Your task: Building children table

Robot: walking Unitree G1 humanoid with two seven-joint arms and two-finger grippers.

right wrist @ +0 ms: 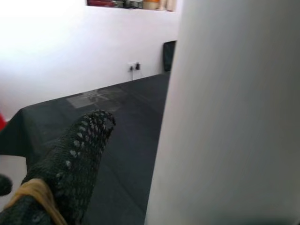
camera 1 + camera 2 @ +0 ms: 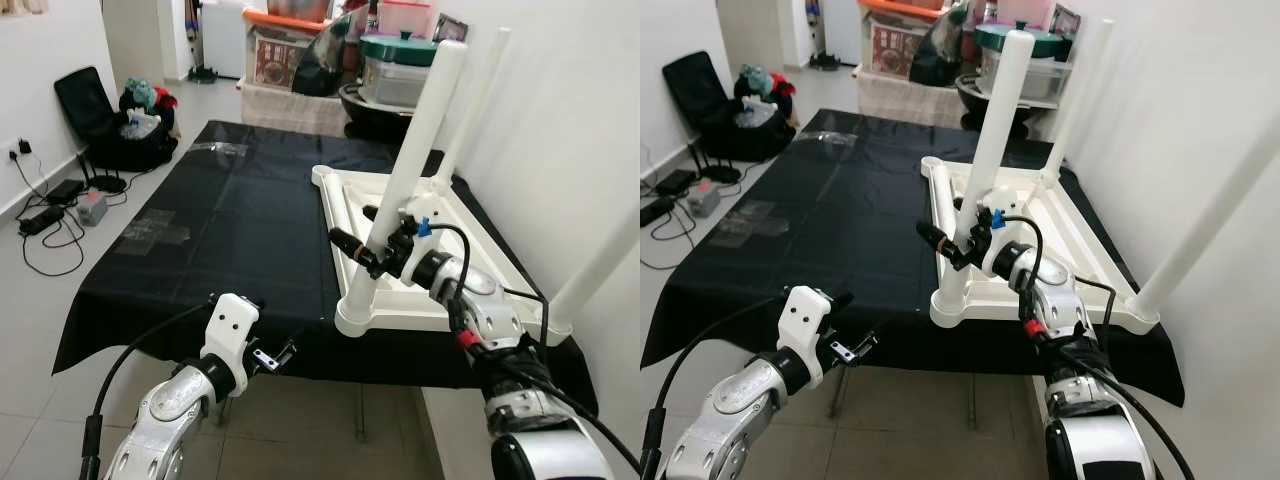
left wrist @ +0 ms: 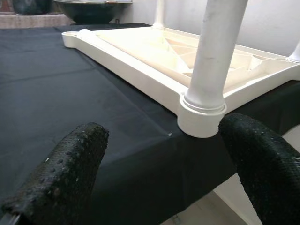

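On the black-covered work table (image 2: pixel 230 210) the white kids' table top (image 2: pixel 400 290) is lying upside down near the robot's right corner, with legs already sticking up out of its corner sockets. The right gripper (image 2: pixel 372 243) is open around the nearest leg (image 2: pixel 410 170) down low, one black finger (image 1: pixel 77 154) showing on one side of the white tube and the tube in the gap, so I'd call that not yet clamped on. The left gripper (image 2: pixel 270 357) hangs off the near table edge holding nothing, fingers (image 3: pixel 70 173) spread wide with the leg's socket (image 3: pixel 201 115) framed between them. My read is this step is seating that leg: keep it dead vertical and push straight down into the collar, no sideways leaning, since the top sits close to the near edge and could slide or tip off. The free hand could brace the frame. Room-wise, the wall (image 2: pixel 560 120) is tight along the right and another leg (image 2: pixel 600 270) is slanting there, while the left has loads of open black cloth. Bins (image 2: pixel 400 60) crowd the far end, and cables (image 2: pixel 50 215) and a bag (image 2: pixel 120 125) litter the floor on the left.
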